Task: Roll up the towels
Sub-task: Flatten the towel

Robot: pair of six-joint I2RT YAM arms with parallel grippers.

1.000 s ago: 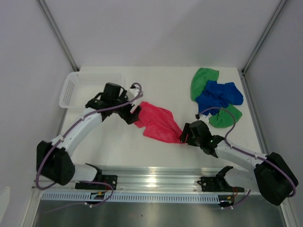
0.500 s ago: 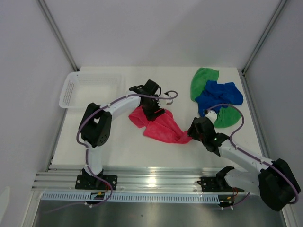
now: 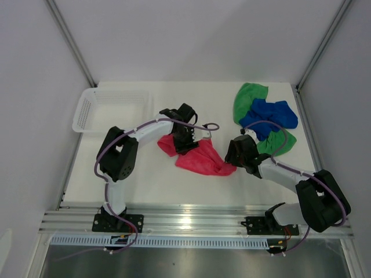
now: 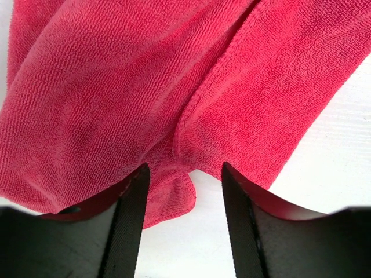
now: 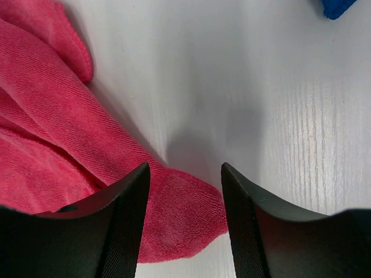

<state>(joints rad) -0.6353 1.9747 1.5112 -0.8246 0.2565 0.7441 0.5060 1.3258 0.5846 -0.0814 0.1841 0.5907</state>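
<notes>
High rear overview; two wrist close-ups down onto shared pink-red towel [image 3: 200,159]

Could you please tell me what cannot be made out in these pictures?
Top view: the green towel lies partly under the blue towel, so its outline is hidden.
Top view: the left gripper covers part of the red towel, and its own body hides its fingertips.
Right wrist view: the blue towel is cut off by the top edge; only a corner shows.
Left wrist view: the red towel runs past the frame edges.
</notes>
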